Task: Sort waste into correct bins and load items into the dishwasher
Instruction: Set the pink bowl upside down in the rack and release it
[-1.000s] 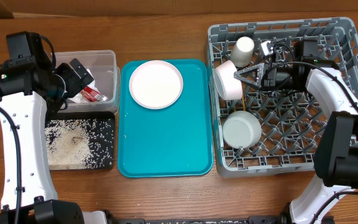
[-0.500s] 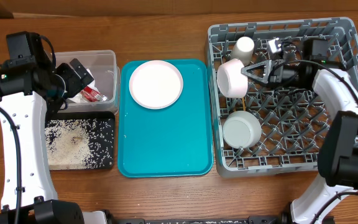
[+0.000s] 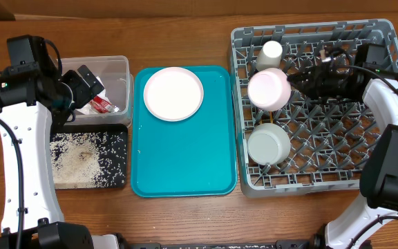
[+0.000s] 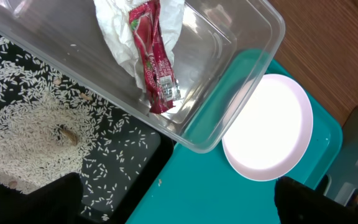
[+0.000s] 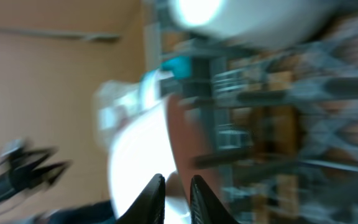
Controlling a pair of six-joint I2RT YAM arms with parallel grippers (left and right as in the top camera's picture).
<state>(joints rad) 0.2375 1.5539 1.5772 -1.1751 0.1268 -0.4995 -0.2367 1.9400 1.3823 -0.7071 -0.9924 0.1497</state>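
Observation:
My right gripper (image 3: 294, 79) is opening and letting go of the rim of a white bowl (image 3: 269, 88), still tilted over the grey dish rack (image 3: 309, 184); the right wrist view is blurred, with the fingers (image 5: 176, 190) slightly apart, letting go of the white bowl (image 5: 135, 149). A second white bowl (image 3: 268, 143) and the small white cup (image 3: 272, 52) sit in the rack. The pink plate (image 3: 173, 93) lies on the teal tray (image 3: 185, 159). My left gripper (image 3: 92, 83) is open and empty above the clear tub (image 3: 119, 62), which holds the napkin (image 4: 114, 25) and sauce packet (image 4: 151, 56). Rice (image 3: 81, 159) lies in the black tray (image 3: 121, 181). I cannot make out the chopsticks.
The tub and black tray stand at the left, the teal tray in the middle, the rack at the right, all close together on the wooden table. The right arm's cable runs over the rack's far right corner (image 3: 365, 52).
My right gripper has drawn back to the right and turned the bowl it is letting go of, so the bowl now shows as a full round disc from above. The left arm has not moved.

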